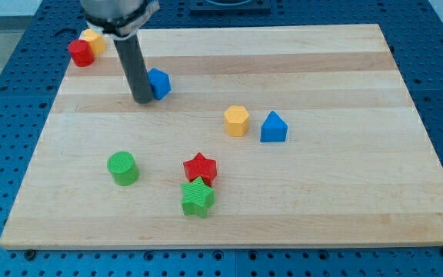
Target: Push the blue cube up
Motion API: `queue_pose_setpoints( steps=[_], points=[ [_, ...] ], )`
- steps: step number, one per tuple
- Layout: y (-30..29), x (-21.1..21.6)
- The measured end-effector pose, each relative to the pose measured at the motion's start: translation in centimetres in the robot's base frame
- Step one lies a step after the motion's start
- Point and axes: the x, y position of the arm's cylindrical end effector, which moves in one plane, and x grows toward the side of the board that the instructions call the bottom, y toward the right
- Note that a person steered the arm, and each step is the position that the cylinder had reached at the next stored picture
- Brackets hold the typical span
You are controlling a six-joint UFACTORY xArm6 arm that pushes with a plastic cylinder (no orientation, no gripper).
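1. The blue cube [159, 83] lies in the upper left of the frame, on the pale wooden surface [321, 61], with bare wood between it and the surface's top edge.
2. My tip [142, 100] sits just at the cube's left side, touching it or very nearly; the rod's dark body hides part of the cube's left face, so I cannot tell whether there is real contact.
3. There is no hand on this arm, only the straight rod, so nothing is spread or pinched; the rod can only shove.
4. My judgement: the tip stands beside the cube and slightly lower in the frame, not squarely below it. A push from here would likely drive the cube toward the frame's right as much as upward, so the tip probably needs to come round under the cube first.
5. A red block [81, 53] and a yellow block [93, 40] touch each other in the far upper left corner, well clear of the cube's upward path.
6. A yellow hexagonal block [237, 121] and a blue triangular block [273, 128] sit near the centre, just beside each other.
7. In the lower middle lie a green cylinder [122, 168], a red star [200, 168] and a green star [198, 198], the two stars touching; none bears on the push.
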Motion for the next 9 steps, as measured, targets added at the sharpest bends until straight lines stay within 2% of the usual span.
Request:
queue_pose_setpoints(
  steps=[1, 3, 4, 5, 7, 9],
  points=[
    [-0.1, -1.6],
    [1.2, 2.0],
    [3.3, 1.5],
    [2.7, -1.6],
    [-3.0, -6.9],
    [-1.0, -6.0]
  ],
)
